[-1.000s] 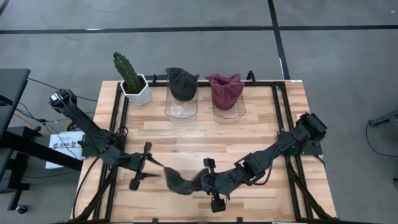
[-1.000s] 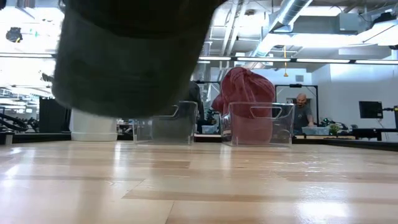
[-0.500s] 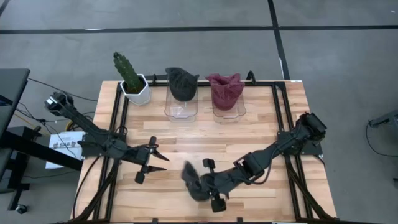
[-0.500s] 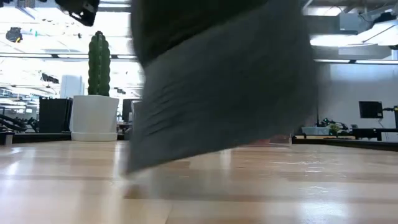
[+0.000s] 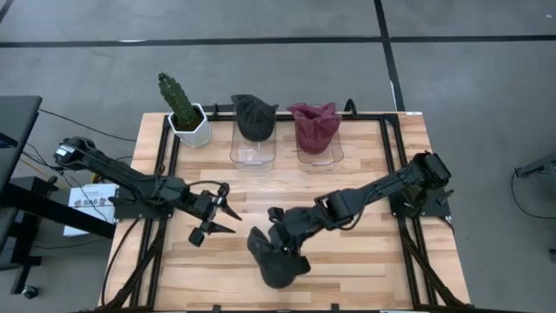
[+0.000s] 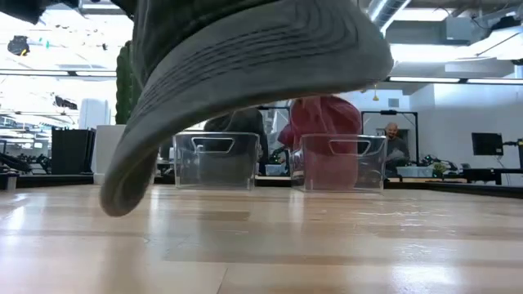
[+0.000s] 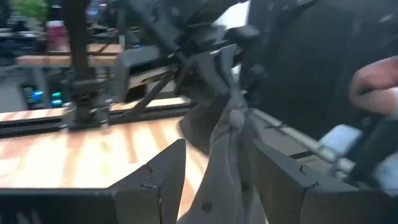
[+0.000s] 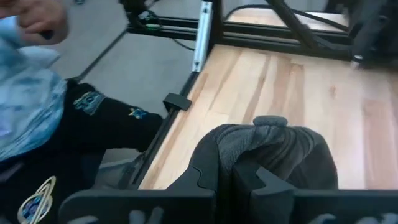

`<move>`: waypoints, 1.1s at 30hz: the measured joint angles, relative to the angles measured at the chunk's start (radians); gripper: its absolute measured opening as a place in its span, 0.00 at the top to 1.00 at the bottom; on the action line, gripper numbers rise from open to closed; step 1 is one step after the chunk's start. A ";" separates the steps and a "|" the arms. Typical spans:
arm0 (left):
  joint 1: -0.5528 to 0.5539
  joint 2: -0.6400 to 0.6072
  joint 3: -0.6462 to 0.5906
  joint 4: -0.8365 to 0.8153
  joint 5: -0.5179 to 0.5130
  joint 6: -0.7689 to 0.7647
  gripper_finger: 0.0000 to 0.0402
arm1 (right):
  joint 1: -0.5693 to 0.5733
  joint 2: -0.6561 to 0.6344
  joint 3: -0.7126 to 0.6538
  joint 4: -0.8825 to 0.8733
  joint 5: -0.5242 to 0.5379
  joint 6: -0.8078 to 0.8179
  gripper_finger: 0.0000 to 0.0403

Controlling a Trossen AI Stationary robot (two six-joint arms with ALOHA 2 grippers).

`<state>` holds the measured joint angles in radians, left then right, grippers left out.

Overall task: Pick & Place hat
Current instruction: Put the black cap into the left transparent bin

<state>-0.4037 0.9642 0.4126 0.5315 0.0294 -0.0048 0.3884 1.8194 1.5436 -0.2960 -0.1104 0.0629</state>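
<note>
Holding the grey hat [image 5: 276, 263] over the near middle of the table [image 5: 365, 183], your right gripper [image 5: 282, 245] pinches its crown, so the pick looks done (placing remains, maybe into the far bins [image 5: 253, 152]). Your left gripper [image 5: 215, 212] waits spread, just left of it.

Grey concrete floor [image 5: 486, 78] with dark lines; ceiling ducts [image 6: 384, 12] overhead.
</note>
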 joint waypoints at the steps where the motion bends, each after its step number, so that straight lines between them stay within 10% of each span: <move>1: 0.015 0.005 0.000 0.015 0.039 -0.011 0.57 | -0.008 0.000 0.000 0.001 -0.030 -0.013 1.00; 10: 0.079 0.145 0.000 0.110 0.211 -0.116 0.57 | -0.051 0.000 0.000 0.067 -0.223 -0.089 1.00; 33: 0.053 0.431 0.100 0.354 0.408 -0.152 0.57 | -0.053 0.000 0.000 -0.022 -0.215 -0.033 1.00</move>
<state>-0.3508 1.3950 0.5129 0.8852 0.4370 -0.1566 0.3353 1.8194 1.5436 -0.3180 -0.3250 0.0301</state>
